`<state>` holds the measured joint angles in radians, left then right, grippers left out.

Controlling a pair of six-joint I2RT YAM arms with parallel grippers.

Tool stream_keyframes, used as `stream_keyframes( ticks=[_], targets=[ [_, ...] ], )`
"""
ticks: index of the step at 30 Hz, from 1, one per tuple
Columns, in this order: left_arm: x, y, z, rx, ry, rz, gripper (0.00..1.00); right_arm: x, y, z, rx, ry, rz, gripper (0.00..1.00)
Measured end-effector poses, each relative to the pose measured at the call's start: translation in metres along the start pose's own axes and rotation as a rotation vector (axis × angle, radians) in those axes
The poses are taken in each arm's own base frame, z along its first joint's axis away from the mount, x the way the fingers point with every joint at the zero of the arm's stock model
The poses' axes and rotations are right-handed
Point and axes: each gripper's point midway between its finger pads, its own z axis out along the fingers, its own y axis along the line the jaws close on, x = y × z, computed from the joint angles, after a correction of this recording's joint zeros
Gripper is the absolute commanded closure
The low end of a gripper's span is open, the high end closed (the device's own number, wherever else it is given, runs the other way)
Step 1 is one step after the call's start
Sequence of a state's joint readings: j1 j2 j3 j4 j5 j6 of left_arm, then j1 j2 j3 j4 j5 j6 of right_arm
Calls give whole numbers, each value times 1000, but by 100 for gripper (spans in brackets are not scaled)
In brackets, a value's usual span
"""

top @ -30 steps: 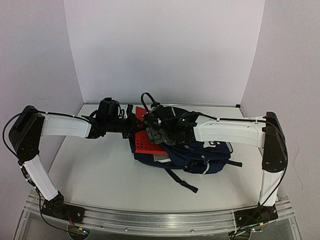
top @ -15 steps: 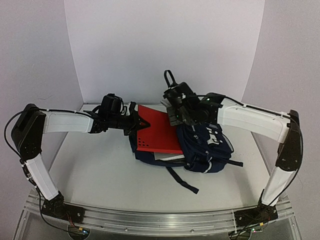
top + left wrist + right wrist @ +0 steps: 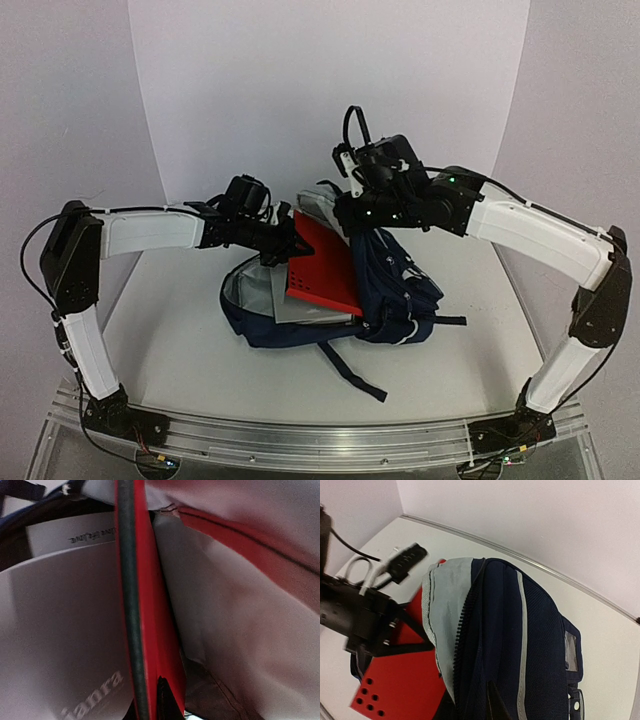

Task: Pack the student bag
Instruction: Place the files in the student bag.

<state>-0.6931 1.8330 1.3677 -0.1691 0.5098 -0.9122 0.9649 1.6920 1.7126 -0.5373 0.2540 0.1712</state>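
- On the white table (image 3: 170, 330), about mid-surface, lies the student bag (image 3: 405, 290): navy fabric, thin pale stripes, by far the largest item. Main compartment is unzipped and gapes toward the left arm.
- Upper rim of the opening is raised off the rest of the bag, so the light grey lining (image 3: 318, 200) faces outward. The right wrist view shows the same lining (image 3: 445, 610) beside the zipper teeth and the navy shell (image 3: 540, 645).
- One dark shoulder strap (image 3: 352, 366) trails over the table toward the near edge.
- Contents, item 1: a red book (image 3: 322, 268), tilted. Its lower part sits inside the mouth of the bag and its upper corner is outside. A cluster of small holes shows near one corner in the right wrist view (image 3: 370, 700).
- Contents, item 2: a grey-white book (image 3: 298, 308) lying flat in the compartment, under and just beside the red one. The left wrist view shows a pale cover (image 3: 65, 630) with dark print, only partly legible.
- Left gripper (image 3: 287, 246): jaws clenched on the upper edge of the red book. The left wrist view sees that book edge-on (image 3: 150, 605), running straight down the frame, with bag lining to its right.
- Right gripper (image 3: 350, 208): jaws pinched on the raised rim of the bag, holding the flap up. The exact contact is hidden below the edge of the right wrist view.
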Motion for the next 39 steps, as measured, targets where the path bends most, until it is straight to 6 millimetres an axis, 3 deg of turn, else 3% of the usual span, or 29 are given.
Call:
stream_keyframes(
  ticks=[4, 6, 11, 15, 20, 26, 28, 31, 35, 39],
  targets=[
    [2, 5, 21, 16, 5, -46, 98, -2, 11, 2, -45, -10, 20, 100],
    [2, 4, 30, 35, -2, -54, 93, 1, 10, 4, -36, -5, 24, 100],
    [4, 4, 40, 38, -16, -11, 61, 1, 3, 8, 8, -22, 35, 100],
    [6, 8, 38, -10, -29, 45, 33, -1, -1, 13, 47, -63, 44, 100],
    [5, 2, 4, -102, -82, 131, 15, -6, 1, 16, 66, -115, 57, 100],
    [-1, -8, -71, -178, -191, 197, 9, -5, 8, 18, 53, -142, 59, 100],
    [-3, 1, -91, -207, -218, 181, 8, -4, 10, 19, 50, -144, 57, 100],
    [2, 40, -110, -290, -219, 115, 7, -3, 11, 20, 48, -147, 56, 100],
    [22, 106, -118, -440, -162, -3, 7, -4, 11, 20, 48, -150, 58, 100],
    [45, 138, -120, -529, -113, -68, 7, 0, 11, 22, 44, -146, 57, 100]
  ],
)
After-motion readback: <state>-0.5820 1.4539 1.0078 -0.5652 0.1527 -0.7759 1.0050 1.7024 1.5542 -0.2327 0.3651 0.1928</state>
